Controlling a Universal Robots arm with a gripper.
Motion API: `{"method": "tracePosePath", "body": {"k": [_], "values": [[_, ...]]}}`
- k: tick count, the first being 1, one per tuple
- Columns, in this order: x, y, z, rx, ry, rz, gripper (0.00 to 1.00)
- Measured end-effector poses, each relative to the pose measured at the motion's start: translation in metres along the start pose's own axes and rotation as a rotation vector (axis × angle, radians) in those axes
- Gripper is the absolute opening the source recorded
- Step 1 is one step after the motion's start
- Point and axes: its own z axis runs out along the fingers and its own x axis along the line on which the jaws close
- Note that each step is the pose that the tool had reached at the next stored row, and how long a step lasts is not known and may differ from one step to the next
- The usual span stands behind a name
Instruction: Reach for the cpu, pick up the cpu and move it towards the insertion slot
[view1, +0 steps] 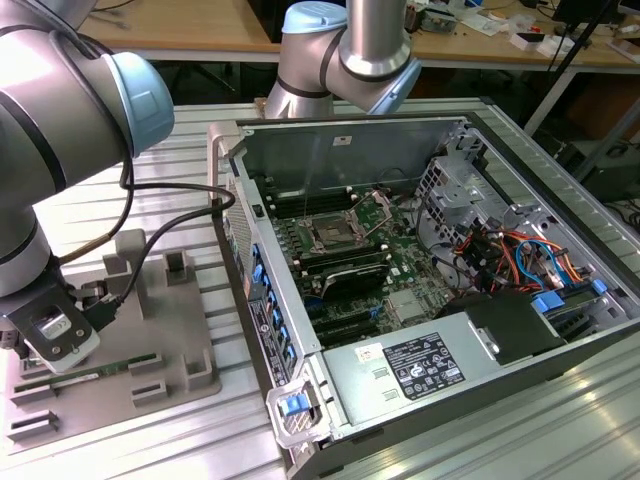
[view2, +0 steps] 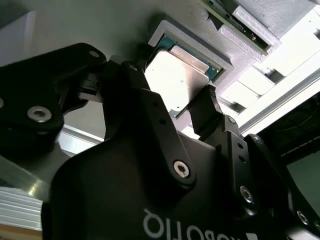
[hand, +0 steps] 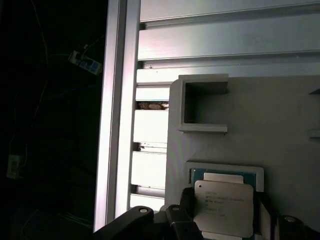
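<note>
A robotics lab: an opened computer case (view1: 330, 150) on a slotted aluminium table (view1: 560, 420), cluttered wooden workbenches (view1: 180, 25) behind.

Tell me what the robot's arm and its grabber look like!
The arm is made of fat silver-grey tubes with round pale-blue caps at the joints. Black cables trail along it. The gripper is black, with chunky jointed fingers, shiny silver screws and white lettering.

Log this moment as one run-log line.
phase: grasp | gripper: shut on cpu | cpu: at its recess in grey fixture | insertion slot: on motherboard, apart from gripper
</note>
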Motion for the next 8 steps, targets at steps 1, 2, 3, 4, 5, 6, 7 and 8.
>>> {"method": "tracePosePath", "body": {"k": [1, 2, 3, 4, 5, 6, 7, 8], "values": [[0.0, 0.0, 0.0, 0.0004, -0.0001, 0.0, 0.59], [-0.0001, 0.0, 0.0, 0.0007, -0.0001, 0.0, 0.59], [-0.0001, 0.0, 0.0001, 0.0008, -0.0001, 0.0, 0.55], [-0.0002, 0.0, 0.0001, 0.0012, -0.0002, 0.0, 0.55], [-0.0002, 0.0, 0.0001, 0.0014, -0.0001, 0.0, 0.55], [-0.0002, 0.0, 0.0001, 0.0014, -0.0002, 0.0, 0.55], [-0.0002, 0.0, 0.0001, 0.0014, -0.0002, 0.0, 0.55], [-0.0002, 0.0, -0.0001, 0.0014, -0.0001, 0.0, 0.55]]}}
